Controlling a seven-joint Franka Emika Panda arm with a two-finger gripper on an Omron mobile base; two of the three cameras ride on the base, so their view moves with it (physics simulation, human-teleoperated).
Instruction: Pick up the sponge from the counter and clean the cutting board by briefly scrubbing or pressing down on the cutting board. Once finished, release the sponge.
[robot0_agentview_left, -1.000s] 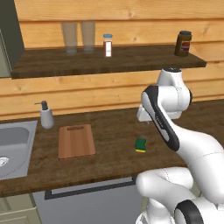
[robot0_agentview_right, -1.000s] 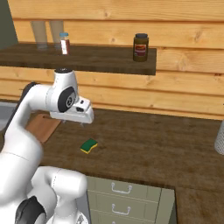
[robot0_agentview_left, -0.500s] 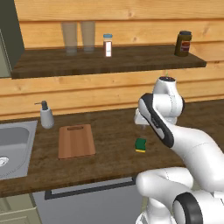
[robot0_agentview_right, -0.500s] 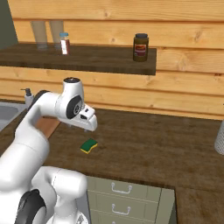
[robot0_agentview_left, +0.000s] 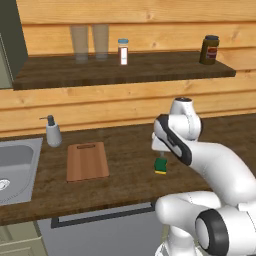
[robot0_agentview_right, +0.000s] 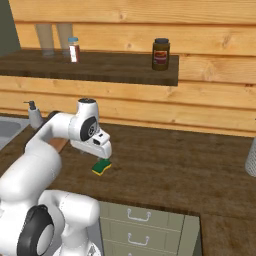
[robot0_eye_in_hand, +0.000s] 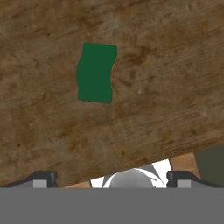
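Observation:
The sponge (robot0_agentview_left: 160, 165) lies green side up on the dark wooden counter (robot0_agentview_left: 125, 182), to the right of the cutting board (robot0_agentview_left: 87, 160). My gripper (robot0_agentview_left: 159, 150) hangs just above the sponge (robot0_agentview_right: 102, 166), pointing down, with my own arm partly covering it. In the hand view the sponge (robot0_eye_in_hand: 96, 73) shows as a green rectangle on the wood. The two fingertips (robot0_eye_in_hand: 41, 177) stand far apart at the bottom edge there, so the gripper (robot0_eye_in_hand: 111, 178) is open and holds nothing. In the right base view a corner of the cutting board (robot0_agentview_right: 60, 145) peeks out behind my arm.
A steel sink (robot0_agentview_left: 15, 170) is set in the counter at the left, with a soap dispenser (robot0_agentview_left: 52, 132) to the right of it, by its back corner. The shelf (robot0_agentview_left: 125, 67) above carries two glasses, a small bottle (robot0_agentview_left: 123, 51) and a dark jar (robot0_agentview_left: 209, 49). A grey metal object (robot0_agentview_right: 251, 159) stands far right.
The arm has bent forward and the hand has come down from well above the counter to just over the sponge. The sponge and the board have not moved.

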